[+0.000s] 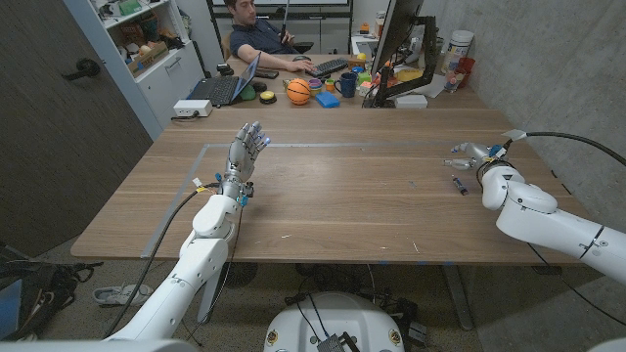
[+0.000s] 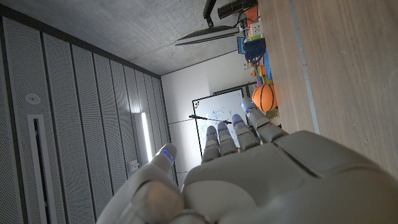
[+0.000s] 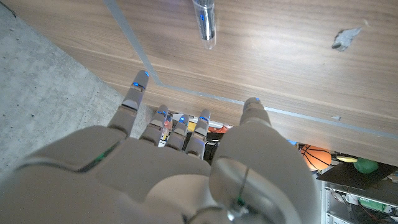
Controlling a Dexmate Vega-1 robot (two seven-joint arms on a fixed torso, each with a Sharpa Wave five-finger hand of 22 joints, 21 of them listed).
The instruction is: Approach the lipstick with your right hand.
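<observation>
One small dark lipstick (image 1: pixel 459 185) lies on the wooden bench (image 1: pixel 333 196) at the head view's right — a slim tube, its long axis slanting toward lower right. Just beside it, the right hand (image 1: pixel 471 153) hovers, fingers apart, holding nothing.

**A wooden worktop in a grey office**

The long wooden worktop (image 1: pixel 323 196) stands on grey carpet (image 1: pixel 59 293). To one side is a dark door (image 1: pixel 59 98), beside white shelving (image 1: pixel 147 39). At the far end a person (image 1: pixel 259 39) sits by a laptop (image 1: pixel 220 88), a monitor (image 1: pixel 396 39) and a basketball (image 1: pixel 298 91). A concrete wall (image 1: pixel 548 59) closes the other side.
</observation>
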